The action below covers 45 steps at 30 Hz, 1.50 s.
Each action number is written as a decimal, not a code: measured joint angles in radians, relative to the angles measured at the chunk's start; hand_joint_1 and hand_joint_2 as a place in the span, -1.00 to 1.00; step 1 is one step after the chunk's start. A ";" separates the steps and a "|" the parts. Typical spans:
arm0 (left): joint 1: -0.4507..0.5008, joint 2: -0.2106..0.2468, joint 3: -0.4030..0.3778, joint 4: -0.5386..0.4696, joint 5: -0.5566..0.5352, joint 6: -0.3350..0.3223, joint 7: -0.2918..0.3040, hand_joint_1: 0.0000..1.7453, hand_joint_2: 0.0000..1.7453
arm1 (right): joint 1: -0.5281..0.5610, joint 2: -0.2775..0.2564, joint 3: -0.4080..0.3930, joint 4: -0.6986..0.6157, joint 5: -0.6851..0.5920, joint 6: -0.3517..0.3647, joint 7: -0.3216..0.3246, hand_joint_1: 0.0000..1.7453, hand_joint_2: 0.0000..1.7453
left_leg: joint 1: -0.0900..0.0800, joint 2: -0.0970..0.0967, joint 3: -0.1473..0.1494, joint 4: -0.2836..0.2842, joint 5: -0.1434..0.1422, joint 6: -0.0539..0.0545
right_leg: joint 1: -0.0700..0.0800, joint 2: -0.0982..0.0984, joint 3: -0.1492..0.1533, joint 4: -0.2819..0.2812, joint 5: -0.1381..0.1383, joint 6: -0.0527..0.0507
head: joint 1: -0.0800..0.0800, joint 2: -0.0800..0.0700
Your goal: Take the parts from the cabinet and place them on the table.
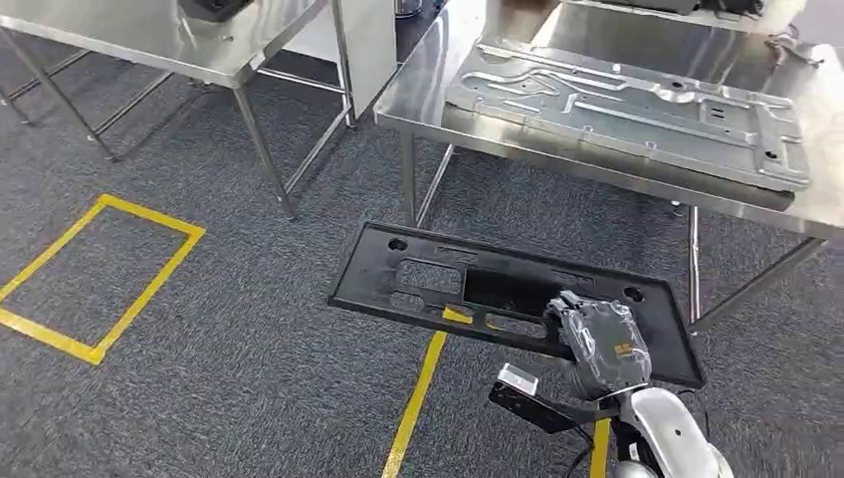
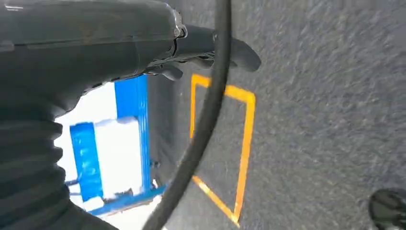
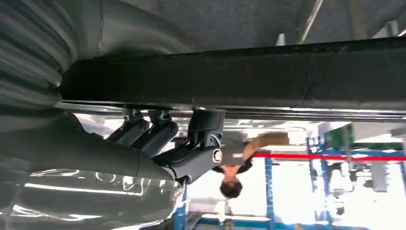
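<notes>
black plastic panel [image 1: 498, 289], long and flat with rectangular cut-outs, held roughly level above the grey carpet [image 1: 219, 349], just in front of the steel table [image 1: 418, 90] and below its top. right hand [image 1: 597, 334] grips the panel at the edge farthest from the table, toward one end; in the right wrist view the dark fingers [image 3: 158, 132] hook over one face of the panel [image 3: 287, 72] with the thumb on the other. left hand [image 2: 206, 48] hangs over the carpet, its dark fingers lying extended and close together with nothing between them; whether they are spread or pressed cannot be told. grey stamped metal sheet [image 1: 637, 110] lies flat on the table top. second steel table [image 1: 169, 40] stands beside the first, well apart from the panel. yellow floor tape [image 1: 100, 279] marks a rectangle on the carpet in front of the second table. person [image 3: 234, 158] in the background of the right wrist view.
</notes>
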 joint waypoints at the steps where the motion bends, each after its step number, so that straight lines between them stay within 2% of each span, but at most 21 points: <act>1: 0.000 0.000 0.000 0.000 0.002 0.000 0.000 -1.00 1.00 | -0.003 0.000 0.000 0.000 0.000 0.000 0.000 1.00 1.00 | 0.001 -0.035 0.011 -0.026 -0.016 0.004 | 0.006 0.011 -0.007 0.012 -0.005 0.007 | 0.000 0.000; 5: -0.005 -0.002 -0.001 0.000 0.008 -0.001 0.003 -1.00 1.00 | -0.003 -0.001 0.000 0.000 -0.002 0.000 0.000 1.00 1.00 | 0.005 0.005 0.021 -0.044 -0.014 0.028 | 0.003 0.051 -0.018 0.007 0.003 0.031 | 0.000 0.000; 7: -0.008 -0.001 -0.003 0.001 0.009 -0.001 0.003 -1.00 1.00 | -0.007 -0.003 0.000 0.000 -0.003 0.000 0.000 1.00 1.00 | 0.005 0.028 0.028 -0.055 -0.009 0.042 | 0.005 -0.047 -0.036 0.054 -0.031 0.041 | 0.000 0.000; 9: -0.005 -0.001 -0.004 0.001 0.009 -0.001 0.003 -1.00 1.00 | -0.012 -0.004 0.000 0.000 -0.003 0.000 0.000 1.00 1.00 | 0.003 0.052 0.029 -0.055 -0.011 0.047 | -0.004 -0.077 -0.112 0.199 -0.103 0.051 | 0.000 0.000; 11: -0.003 -0.001 -0.004 0.001 0.013 -0.001 0.003 -1.00 1.00 | -0.011 -0.004 0.000 0.004 -0.004 0.001 0.000 1.00 1.00 | 0.003 0.077 0.030 -0.055 -0.015 0.046 | -0.014 -0.082 -0.170 0.299 -0.124 0.060 | 0.000 0.000; 14: -0.004 -0.002 -0.004 0.001 0.021 -0.002 0.003 -1.00 1.00 | -0.012 -0.004 0.000 0.005 -0.005 0.002 0.000 1.00 1.00 | 0.003 0.111 0.044 -0.055 -0.026 0.037 | -0.020 -0.103 -0.094 0.144 -0.017 0.062 | 0.000 0.000; 15: -0.004 -0.002 -0.004 0.001 0.023 -0.002 0.003 -1.00 1.00 | -0.012 -0.005 0.000 0.005 -0.007 0.002 0.000 1.00 1.00 | 0.003 0.121 0.051 -0.055 -0.031 0.033 | -0.019 -0.130 -0.043 0.053 0.022 0.058 | 0.000 0.000; 16: -0.004 -0.002 -0.004 0.001 0.026 -0.002 0.003 -1.00 1.00 | -0.015 -0.005 0.000 0.005 -0.008 0.002 0.000 1.00 1.00 | -0.003 0.130 0.056 -0.054 -0.037 0.026 | -0.006 -0.181 -0.022 0.009 0.010 0.051 | 0.000 0.000; 20: -0.011 -0.002 -0.004 0.001 0.027 -0.001 0.003 -1.00 1.00 | -0.018 -0.007 0.000 0.005 -0.012 0.003 0.000 1.00 1.00 | -0.008 0.172 0.076 -0.065 -0.046 0.005 | 0.001 -0.126 -0.026 0.004 0.011 0.028 | 0.000 0.000; 21: -0.012 -0.002 -0.004 0.001 0.027 -0.001 0.003 -1.00 1.00 | -0.018 -0.008 0.000 0.005 -0.014 0.003 -0.001 1.00 1.00 | -0.003 0.157 0.078 -0.060 -0.058 -0.005 | -0.013 -0.116 -0.015 -0.009 0.016 0.019 | 0.000 0.000; 23: -0.012 -0.001 -0.004 0.001 0.028 -0.001 0.002 -1.00 1.00 | -0.030 -0.008 0.000 0.005 -0.015 0.003 -0.001 1.00 1.00 | 0.000 0.071 0.036 0.038 -0.116 -0.005 | -0.011 -0.098 -0.012 -0.011 0.017 0.006 | 0.000 0.000; 26: -0.002 -0.001 -0.004 0.001 0.029 -0.001 0.003 -1.00 1.00 | -0.031 -0.009 0.000 0.005 -0.014 0.006 -0.002 1.00 1.00 | 0.000 0.049 -0.078 0.246 -0.185 -0.006 | -0.005 -0.058 -0.011 -0.008 0.014 0.001 | 0.000 0.000; 29: -0.001 -0.001 -0.004 0.001 0.029 0.000 0.003 -1.00 1.00 | -0.032 -0.009 0.000 0.005 -0.015 0.007 -0.003 1.00 1.00 | 0.001 0.041 -0.045 0.121 -0.068 -0.001 | -0.005 -0.014 -0.007 0.001 0.008 0.003 | 0.000 0.000; 30: -0.001 0.000 -0.004 0.001 0.029 0.000 0.003 -1.00 1.00 | -0.034 -0.009 0.000 0.005 -0.015 0.008 -0.003 1.00 1.00 | 0.001 0.016 -0.009 0.032 -0.017 0.003 | -0.005 -0.001 -0.006 0.005 0.004 0.006 | 0.000 0.000; 31: -0.001 0.000 -0.004 0.001 0.030 0.000 0.003 -1.00 1.00 | -0.036 -0.009 0.000 0.005 -0.015 0.008 -0.003 1.00 1.00 | 0.003 -0.037 0.008 -0.011 -0.014 0.009 | -0.008 0.009 -0.009 0.009 0.002 0.009 | 0.000 0.000; 32: -0.001 0.000 -0.004 0.001 0.030 0.000 0.002 -1.00 1.00 | -0.042 -0.009 0.000 0.006 -0.016 0.009 -0.003 1.00 1.00 | 0.006 -0.046 0.013 -0.037 -0.019 0.009 | -0.002 0.022 -0.016 0.019 0.000 0.014 | 0.000 0.000; 36: -0.007 -0.002 -0.004 0.001 0.034 0.003 0.003 -1.00 1.00 | -0.047 -0.010 0.001 0.005 -0.017 0.011 -0.003 1.00 1.00 | 0.010 -0.005 0.022 -0.047 -0.008 0.031 | -0.008 0.048 -0.024 0.015 0.008 0.039 | 0.000 0.000; 38: -0.009 -0.001 -0.004 0.001 0.040 0.005 0.003 -1.00 1.00 | -0.057 -0.013 0.000 0.005 -0.012 0.010 -0.003 1.00 1.00 | 0.006 0.010 0.027 -0.055 -0.005 0.043 | -0.003 -0.052 -0.055 0.085 -0.038 0.047 | 0.000 0.000; 41: -0.004 -0.002 -0.004 0.001 0.043 0.006 0.003 -1.00 1.00 | -0.064 -0.013 0.001 0.005 -0.011 0.010 0.000 1.00 1.00 | 0.004 0.035 0.025 -0.054 -0.006 0.044 | -0.015 -0.082 -0.162 0.294 -0.128 0.060 | 0.000 0.000; 43: -0.003 -0.002 -0.004 0.001 0.044 0.006 0.003 -1.00 1.00 | -0.064 -0.013 0.001 0.005 -0.010 0.010 0.003 1.00 1.00 | 0.005 0.044 0.027 -0.054 -0.009 0.042 | -0.023 -0.085 -0.150 0.265 -0.086 0.064 | 0.000 0.000; 45: -0.005 -0.003 -0.004 0.001 0.044 0.006 0.003 -1.00 1.00 | -0.067 -0.013 0.001 0.005 -0.010 0.010 0.003 1.00 1.00 | 0.006 0.049 0.035 -0.054 -0.013 0.036 | -0.025 -0.090 -0.057 0.092 0.002 0.064 | 0.000 0.000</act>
